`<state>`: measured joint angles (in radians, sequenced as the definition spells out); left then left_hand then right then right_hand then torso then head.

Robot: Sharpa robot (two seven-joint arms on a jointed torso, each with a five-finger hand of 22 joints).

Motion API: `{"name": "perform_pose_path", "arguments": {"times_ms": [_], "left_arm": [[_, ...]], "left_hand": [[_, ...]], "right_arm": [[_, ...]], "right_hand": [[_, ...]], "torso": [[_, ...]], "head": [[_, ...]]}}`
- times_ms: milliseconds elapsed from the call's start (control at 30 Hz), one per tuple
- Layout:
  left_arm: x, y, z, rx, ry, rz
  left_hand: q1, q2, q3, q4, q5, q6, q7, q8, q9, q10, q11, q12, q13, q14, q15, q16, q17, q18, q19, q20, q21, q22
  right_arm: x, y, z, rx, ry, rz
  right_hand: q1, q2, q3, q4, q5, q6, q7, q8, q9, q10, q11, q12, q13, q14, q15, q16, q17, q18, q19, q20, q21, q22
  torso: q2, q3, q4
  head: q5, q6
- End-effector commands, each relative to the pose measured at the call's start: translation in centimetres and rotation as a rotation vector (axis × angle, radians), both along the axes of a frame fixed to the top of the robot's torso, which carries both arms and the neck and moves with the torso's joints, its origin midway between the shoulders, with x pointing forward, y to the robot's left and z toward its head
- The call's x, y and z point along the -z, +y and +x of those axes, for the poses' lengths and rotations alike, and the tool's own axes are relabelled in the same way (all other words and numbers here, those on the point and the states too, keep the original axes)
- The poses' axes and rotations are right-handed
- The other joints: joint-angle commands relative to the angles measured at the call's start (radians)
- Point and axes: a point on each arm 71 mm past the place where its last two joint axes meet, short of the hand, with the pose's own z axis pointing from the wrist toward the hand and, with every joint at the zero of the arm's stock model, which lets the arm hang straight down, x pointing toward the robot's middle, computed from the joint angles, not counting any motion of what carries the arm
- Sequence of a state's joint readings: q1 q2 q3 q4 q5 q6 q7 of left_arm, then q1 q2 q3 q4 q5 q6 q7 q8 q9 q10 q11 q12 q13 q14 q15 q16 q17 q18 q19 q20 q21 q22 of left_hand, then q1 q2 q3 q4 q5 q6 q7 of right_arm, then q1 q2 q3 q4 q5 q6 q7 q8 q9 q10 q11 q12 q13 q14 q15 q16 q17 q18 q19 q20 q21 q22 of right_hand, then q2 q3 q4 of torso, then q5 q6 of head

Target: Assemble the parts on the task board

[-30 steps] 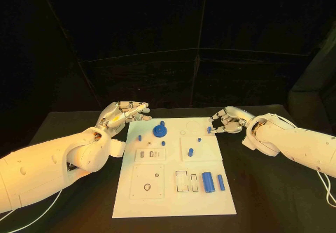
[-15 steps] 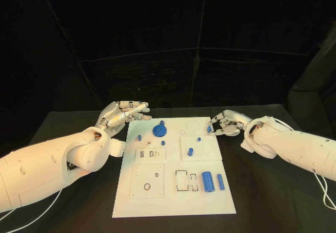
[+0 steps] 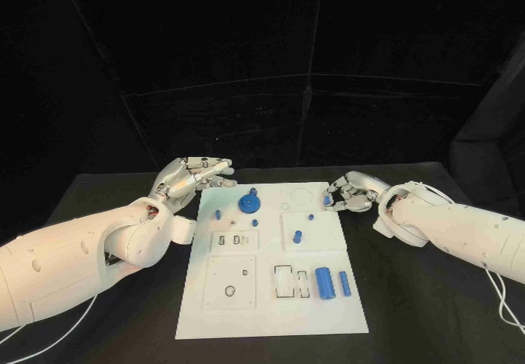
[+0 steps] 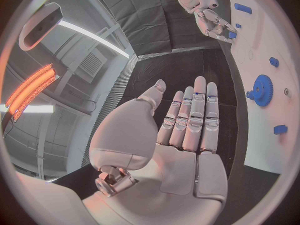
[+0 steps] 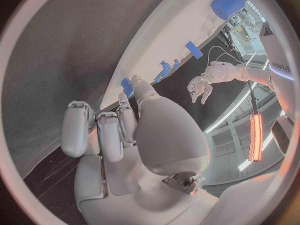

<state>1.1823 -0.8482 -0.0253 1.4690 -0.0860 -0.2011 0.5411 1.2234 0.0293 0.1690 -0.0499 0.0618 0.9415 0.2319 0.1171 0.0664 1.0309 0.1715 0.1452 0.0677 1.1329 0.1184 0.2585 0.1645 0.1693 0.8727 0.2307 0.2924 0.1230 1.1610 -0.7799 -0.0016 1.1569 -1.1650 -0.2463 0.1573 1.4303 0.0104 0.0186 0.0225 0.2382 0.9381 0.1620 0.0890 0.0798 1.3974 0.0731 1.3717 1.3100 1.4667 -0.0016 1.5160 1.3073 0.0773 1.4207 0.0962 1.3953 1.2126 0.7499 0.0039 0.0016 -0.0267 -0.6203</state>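
The board (image 3: 274,318) is white and sits on a black bench (image 3: 438,303). The gear (image 3: 250,203) and small pegs (image 3: 325,283) are blue. Both arms (image 3: 66,258) are white, each robot hand (image 3: 197,176) silver.

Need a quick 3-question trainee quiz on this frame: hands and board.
1. True or false: the left hand holds a blue part.
2. Which hand is at the small blue part on the task board edge: A left, B right?
3. Fill in: the blue gear lies nearer the ___ hand.

Key: 1 false, its fingers are apart and hold nothing; 2 B, the right hand; 3 left.
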Motion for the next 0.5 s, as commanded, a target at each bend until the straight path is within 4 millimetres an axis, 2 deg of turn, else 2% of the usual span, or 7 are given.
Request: {"name": "perform_pose_path", "arguments": {"times_ms": [33, 133, 333, 500], "left_arm": [[-0.12, -0.12, -0.02, 0.014, -0.007, -0.008], [-0.12, -0.11, -0.02, 0.014, -0.006, -0.008], [-0.11, -0.11, -0.02, 0.015, -0.005, -0.008], [-0.11, -0.1, -0.03, 0.016, -0.005, -0.008]], "left_hand": [[0.0, 0.011, 0.001, -0.004, 0.005, -0.005, 0.003, -0.003, 0.0, -0.005, 0.002, -0.005, -0.001, -0.002, 0.0, -0.006, 0.002, 0.015, 0.002, 0.005, -0.005, -0.001], [0.001, 0.011, 0.002, -0.006, 0.005, -0.005, 0.003, -0.003, 0.0, -0.005, 0.002, -0.005, -0.001, -0.002, 0.0, -0.006, 0.002, 0.015, 0.003, 0.005, -0.006, -0.001], [0.001, 0.012, 0.002, -0.007, 0.005, -0.005, 0.003, -0.003, 0.0, -0.005, 0.002, -0.005, -0.001, -0.002, 0.0, -0.007, 0.002, 0.015, 0.003, 0.004, -0.006, -0.002], [0.001, 0.012, 0.002, -0.007, 0.005, -0.005, 0.003, -0.003, 0.0, -0.005, 0.002, -0.005, -0.001, -0.002, 0.0, -0.007, 0.002, 0.015, 0.003, 0.004, -0.006, -0.002]], "right_arm": [[-0.07, 0.05, 0.06, 0.002, -0.003, 0.008], [-0.06, 0.08, 0.08, 0.001, -0.004, 0.009], [-0.03, 0.13, 0.13, 0.0, -0.001, 0.012], [-0.17, 0.13, 0.18, 0.01, -0.021, 0.018]], "right_hand": [[0.001, 0.013, 0.012, -0.001, -0.014, 0.018, -0.001, 0.009, 0.002, 0.011, -0.002, 0.008, 0.062, 0.081, -0.005, 0.007, 0.158, -0.008, 0.009, 0.001, 0.007, 0.004], [0.005, 0.025, 0.027, -0.007, -0.038, 0.05, -0.007, 0.022, 0.006, 0.017, -0.006, 0.015, 0.068, 0.081, -0.008, 0.008, 0.161, -0.009, 0.011, -0.001, 0.009, 0.008], [0.009, 0.047, 0.058, -0.018, -0.063, 0.122, -0.034, 0.056, 0.017, 0.028, -0.028, 0.025, 0.08, 0.082, -0.025, 0.009, 0.163, -0.009, 0.012, -0.013, 0.011, 0.012], [0.01, 0.057, 0.076, -0.026, -0.074, 0.144, -0.046, 0.068, 0.021, 0.033, -0.039, 0.029, 0.084, 0.083, -0.035, 0.01, 0.166, -0.009, 0.013, -0.023, 0.012, 0.013]], "torso": [[0.0, 0.0, 0.0008], [0.0, -0.0003, 0.0005], [0.0, 0.0001, -0.0002], [0.0, 0.0004, 0.0003]], "head": [[-0.002, -0.001], [-0.001, -0.002], [-0.001, -0.001], [-0.002, -0.003]]}}
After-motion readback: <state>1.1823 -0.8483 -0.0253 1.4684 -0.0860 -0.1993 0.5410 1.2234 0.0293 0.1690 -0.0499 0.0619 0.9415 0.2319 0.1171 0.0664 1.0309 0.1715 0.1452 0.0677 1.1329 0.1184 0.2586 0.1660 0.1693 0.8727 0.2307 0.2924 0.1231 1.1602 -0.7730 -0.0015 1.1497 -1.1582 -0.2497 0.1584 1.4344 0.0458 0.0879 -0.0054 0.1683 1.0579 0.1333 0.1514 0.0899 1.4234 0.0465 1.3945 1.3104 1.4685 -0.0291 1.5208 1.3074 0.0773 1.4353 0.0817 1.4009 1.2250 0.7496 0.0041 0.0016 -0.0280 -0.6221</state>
